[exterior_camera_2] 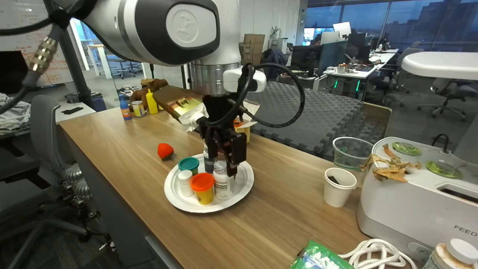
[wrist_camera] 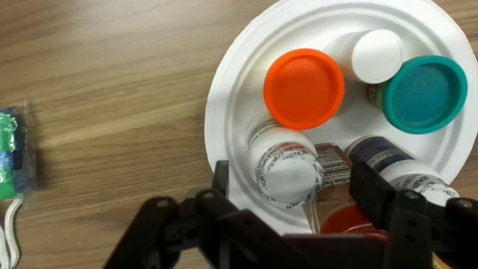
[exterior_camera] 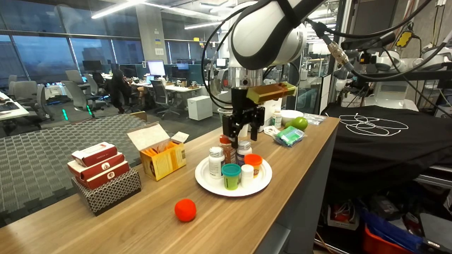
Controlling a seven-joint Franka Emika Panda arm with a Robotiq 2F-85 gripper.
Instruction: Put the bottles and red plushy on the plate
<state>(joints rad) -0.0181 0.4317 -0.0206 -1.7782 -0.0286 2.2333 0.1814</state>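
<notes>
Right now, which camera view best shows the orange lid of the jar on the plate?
The wrist view: it looks down on the orange lid, showing its round top large and whole. Both exterior views show the lid smaller and at a slant, with part of the yellow jar below it.

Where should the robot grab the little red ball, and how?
Probably around the middle of the red plushy ball, with the open gripper coming straight down from above. It looks round, so the middle is its widest part. It sits on the wood-grain counter, apart from the plate, with nothing on top of it.
</notes>
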